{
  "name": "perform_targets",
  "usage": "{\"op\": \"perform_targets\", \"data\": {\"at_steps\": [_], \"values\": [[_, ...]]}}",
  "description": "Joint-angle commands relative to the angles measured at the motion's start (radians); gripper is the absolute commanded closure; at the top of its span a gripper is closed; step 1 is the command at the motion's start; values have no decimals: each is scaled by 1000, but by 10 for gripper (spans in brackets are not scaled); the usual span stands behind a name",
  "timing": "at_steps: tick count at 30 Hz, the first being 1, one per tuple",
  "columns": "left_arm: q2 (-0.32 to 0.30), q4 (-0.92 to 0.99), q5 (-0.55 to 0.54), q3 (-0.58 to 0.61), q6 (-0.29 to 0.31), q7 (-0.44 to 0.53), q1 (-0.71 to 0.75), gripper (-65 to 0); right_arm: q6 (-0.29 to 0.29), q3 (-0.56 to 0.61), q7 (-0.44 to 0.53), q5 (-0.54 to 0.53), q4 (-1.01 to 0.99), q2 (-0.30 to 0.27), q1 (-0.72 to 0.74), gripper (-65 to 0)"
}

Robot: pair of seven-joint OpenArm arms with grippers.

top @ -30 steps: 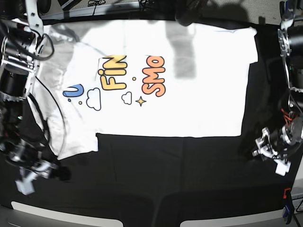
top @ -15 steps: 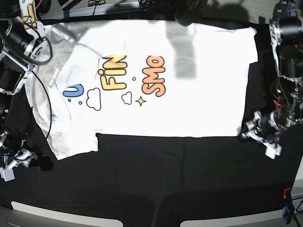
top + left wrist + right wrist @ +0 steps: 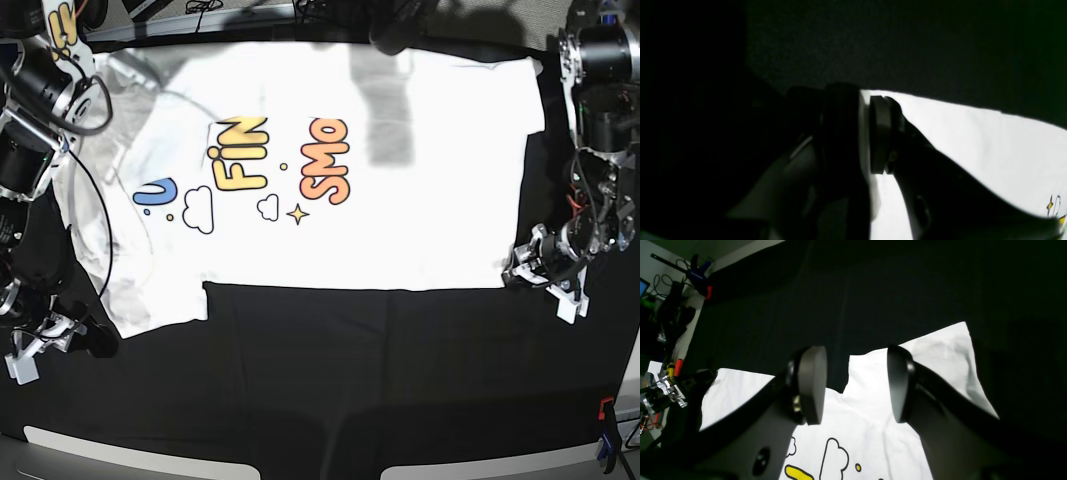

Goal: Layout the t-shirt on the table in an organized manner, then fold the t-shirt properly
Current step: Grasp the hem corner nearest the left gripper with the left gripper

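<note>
Most of the wide black cloth-covered table [image 3: 300, 380] lies bare at its near half; my white short-sleeved t-shirt with the blue, yellow and orange lettering [image 3: 400, 200] is spread print-up along the far edge. My left arm folds down at the shirt's near hem corner, its black left gripper [image 3: 867, 133] with jaws close together over the white cloth; clamped or not, I cannot tell. My right arm hovers well above the table by the sleeve, right gripper [image 3: 855, 385] with jaws apart, holding nothing.
</note>
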State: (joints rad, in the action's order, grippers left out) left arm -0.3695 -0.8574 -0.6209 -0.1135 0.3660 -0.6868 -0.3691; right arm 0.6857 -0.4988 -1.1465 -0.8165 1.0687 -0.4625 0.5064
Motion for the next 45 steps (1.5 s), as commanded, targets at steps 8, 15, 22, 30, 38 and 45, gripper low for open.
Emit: {"op": "perform_targets", "data": {"at_steps": [8,15,22,30,38,45], "values": [[-8,-11,-124,-5,18,-23,-15,-157,12,-2,22,-29,18,-19,28,-286],[6,-11,-124,-5,46,-33,-16,-157,12,-2,22,-29,18,-19,28,-286],[6,-11,-125,-5,47,-27,-19,-157,12,-2,23,-29,18,-19,28,-286],[6,-11,-125,-5,50,-18,-55,-157,12,-2,22,-29,18,-19,28,-286],[6,-11,-97,-5,76,-74,-74,-157,12,-2,22,-29,18,-19,28,-286],[6,-11,58,-5,-24,-16,-75,-164,12,-2,22,-29,18,-19,28,-286]]}}
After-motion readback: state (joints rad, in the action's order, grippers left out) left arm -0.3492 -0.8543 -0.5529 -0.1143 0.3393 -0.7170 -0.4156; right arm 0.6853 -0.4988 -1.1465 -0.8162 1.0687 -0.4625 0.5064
